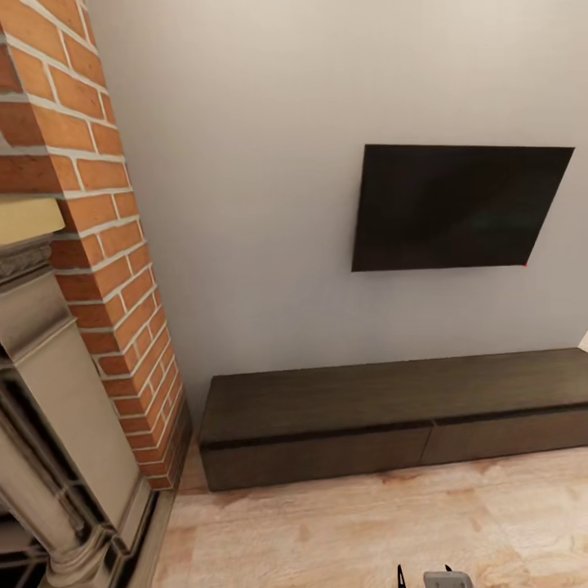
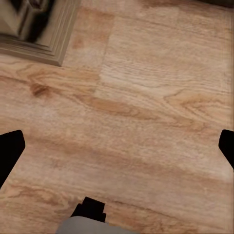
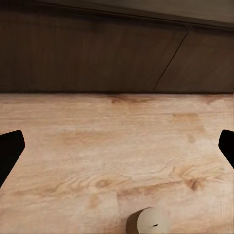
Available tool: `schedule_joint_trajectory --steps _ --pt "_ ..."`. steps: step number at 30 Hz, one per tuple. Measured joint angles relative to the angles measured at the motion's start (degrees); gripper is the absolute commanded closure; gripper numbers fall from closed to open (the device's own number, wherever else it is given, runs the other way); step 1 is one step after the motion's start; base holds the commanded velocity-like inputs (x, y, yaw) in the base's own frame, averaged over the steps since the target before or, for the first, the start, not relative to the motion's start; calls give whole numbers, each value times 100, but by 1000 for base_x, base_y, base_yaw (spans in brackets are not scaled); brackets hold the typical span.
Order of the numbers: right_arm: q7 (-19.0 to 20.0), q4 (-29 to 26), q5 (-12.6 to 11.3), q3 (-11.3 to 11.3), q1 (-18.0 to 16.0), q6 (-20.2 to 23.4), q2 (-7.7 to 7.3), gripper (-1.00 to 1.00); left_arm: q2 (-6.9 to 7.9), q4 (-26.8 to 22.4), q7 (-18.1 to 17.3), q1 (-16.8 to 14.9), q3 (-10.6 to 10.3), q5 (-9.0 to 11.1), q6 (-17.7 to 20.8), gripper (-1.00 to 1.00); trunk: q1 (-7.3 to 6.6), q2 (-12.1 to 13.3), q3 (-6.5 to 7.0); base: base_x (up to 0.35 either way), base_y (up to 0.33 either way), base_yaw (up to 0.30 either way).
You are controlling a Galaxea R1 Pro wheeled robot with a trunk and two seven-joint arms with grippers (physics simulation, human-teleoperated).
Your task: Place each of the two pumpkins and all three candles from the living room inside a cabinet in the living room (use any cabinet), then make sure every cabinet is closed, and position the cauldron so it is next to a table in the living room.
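Note:
The long dark brown cabinet (image 1: 367,408) stands against the wall, both visible drawer fronts flush and shut. In the right wrist view its front (image 3: 97,53) is close ahead over the wood floor. My right gripper (image 3: 117,146) is open, its fingers wide apart above bare floor. A beige candle (image 3: 146,222) with a small wick shows at that picture's edge, between the finger bases; I cannot tell if it rests on the floor. My left gripper (image 2: 117,146) is open too, over floorboards near the fireplace's base. Pumpkins, cauldron and coffee table are out of view.
A stone-coloured fireplace (image 1: 49,425) with a red brick chimney (image 1: 98,204) stands at the left, its plinth (image 2: 34,29) near my left gripper. A black TV (image 1: 457,208) hangs above the cabinet. A grey and black robot part (image 1: 445,578) pokes in at the bottom edge.

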Motion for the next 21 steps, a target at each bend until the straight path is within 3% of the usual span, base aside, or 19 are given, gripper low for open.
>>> schedule_joint_trajectory --steps 16,21 --pt "3 2 -2 -1 0 2 -12 -100 0 0 0 0 -3 0 -7 -100 0 0 0 329 -31 0" --pt "-8 2 -7 -2 -1 3 6 -100 0 0 -2 1 -1 2 -3 -100 1 0 0 298 -180 163"
